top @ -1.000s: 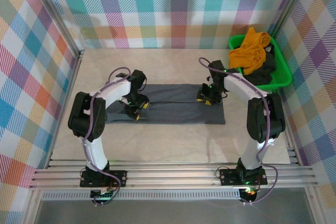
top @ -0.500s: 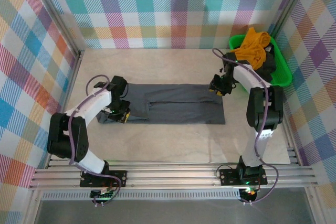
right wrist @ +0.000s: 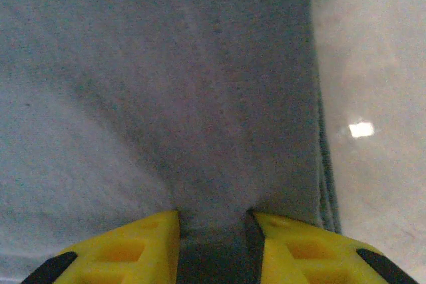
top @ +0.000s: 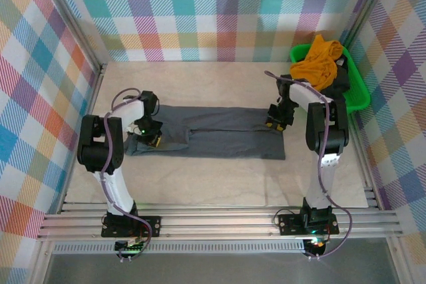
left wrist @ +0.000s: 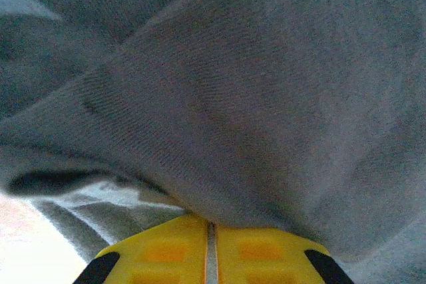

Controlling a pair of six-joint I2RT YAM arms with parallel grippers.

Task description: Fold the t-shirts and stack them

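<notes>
left wrist: left tool [left wrist: 210, 225] pinches grey t-shirt [left wrist: 226, 98] | right wrist: right tool [right wrist: 214, 227] narrow on it | top: orange t-shirt [top: 317, 61] in bin [top: 361, 95]

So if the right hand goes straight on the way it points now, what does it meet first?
The grey t-shirt: its cloth sits between the fingers of the right hand and fills the way ahead, with the table probably just beneath.

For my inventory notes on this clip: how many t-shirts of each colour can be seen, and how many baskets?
slate-grey t-shirt: 1
mustard-orange t-shirt: 1
dark charcoal t-shirt: 1
green basket: 1
Total: 4
</notes>
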